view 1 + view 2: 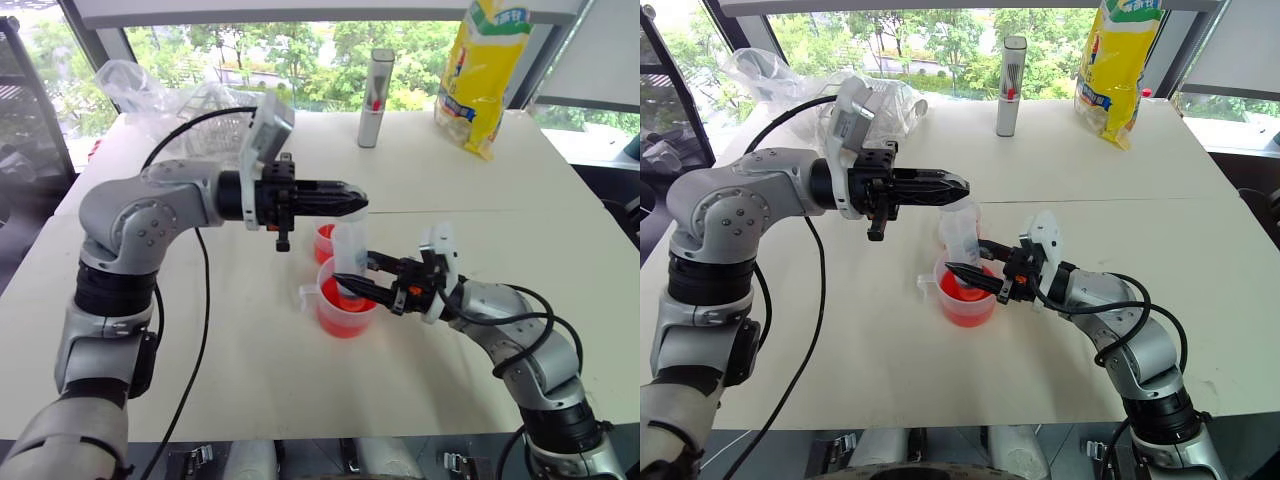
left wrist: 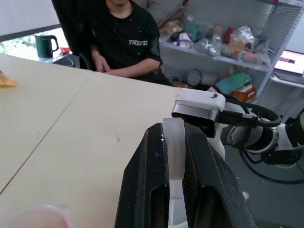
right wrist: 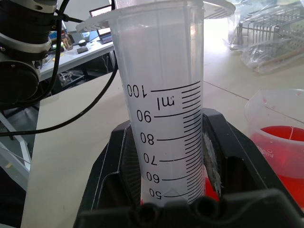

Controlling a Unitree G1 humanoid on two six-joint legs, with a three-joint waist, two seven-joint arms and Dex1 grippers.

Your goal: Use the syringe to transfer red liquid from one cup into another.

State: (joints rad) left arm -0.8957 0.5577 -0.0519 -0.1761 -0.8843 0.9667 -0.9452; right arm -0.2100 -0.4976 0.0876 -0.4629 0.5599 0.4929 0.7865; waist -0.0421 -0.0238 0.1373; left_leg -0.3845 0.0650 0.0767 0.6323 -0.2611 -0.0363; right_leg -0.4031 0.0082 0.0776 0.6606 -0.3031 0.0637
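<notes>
Starting on the left, we've got the left gripper [image 1: 355, 201] pointing sideways across the table [image 1: 500, 180], fingers pinched tight on the white plunger [image 2: 175, 156] at the top of the syringe [image 1: 349, 255]. The syringe hangs upright right below those fingertips, its barrel dropping into the handled cup [image 1: 345, 308].

That bigger cup sits directly under the left gripper and holds a good amount of red liquid [image 1: 343, 315]. The small cup [image 1: 324, 242] is just behind it, on the far side from us, also with some red in it.

Moving right, the right gripper [image 1: 352, 282] comes in low from the other side, closed around the syringe barrel, below the left one. From its wrist we can read the graduation marks running up the barrel between its black fingers [image 3: 228, 156].

Further back, well beyond both grippers, stand a grey upright tube [image 1: 376, 98] and a yellow bag [image 1: 483, 70].
</notes>
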